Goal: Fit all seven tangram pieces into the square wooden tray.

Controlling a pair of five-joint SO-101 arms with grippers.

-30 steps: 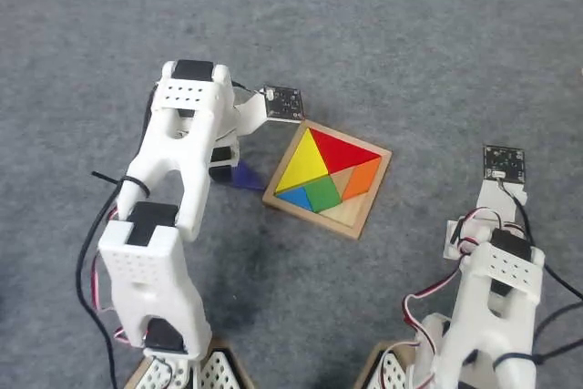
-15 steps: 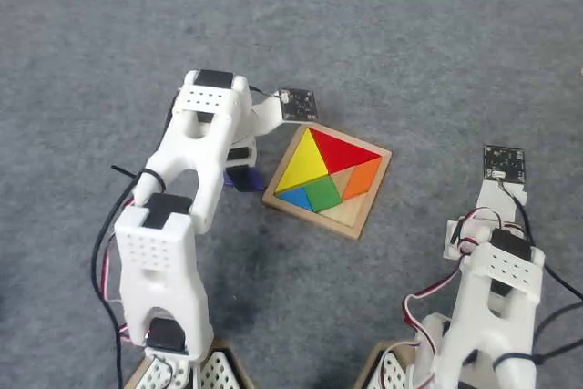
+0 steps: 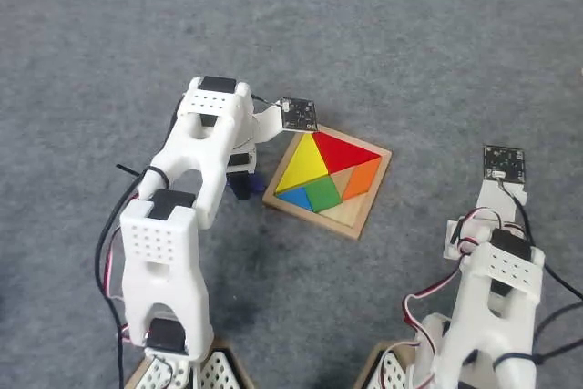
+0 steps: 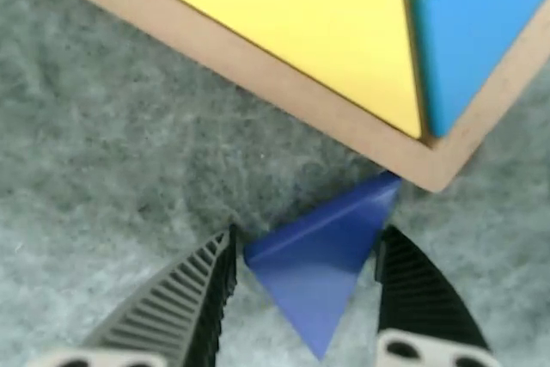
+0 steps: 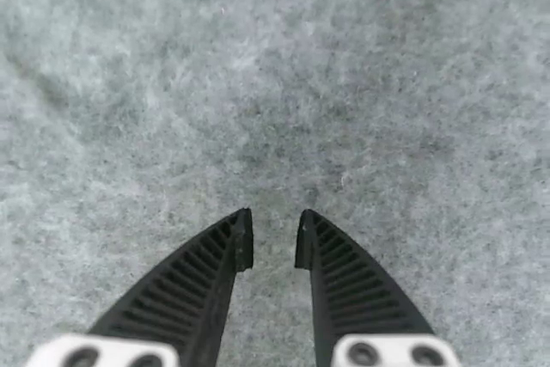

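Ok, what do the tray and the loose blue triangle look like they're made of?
Tray: looks like unfinished wood or fibreboard; matte, pale tan rim. Triangle: likely painted wood, possibly plastic; smooth, even blue faces with a slight sheen.

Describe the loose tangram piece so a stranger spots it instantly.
Find the square wooden tray on the grey table. Just off its corner, between the fingers of the left gripper, sits a dark blue triangle: the only piece outside the tray.

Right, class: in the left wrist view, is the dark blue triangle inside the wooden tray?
No, the dark blue triangle lies on the carpet beside the wooden tray, between the fingers of the left end effector.
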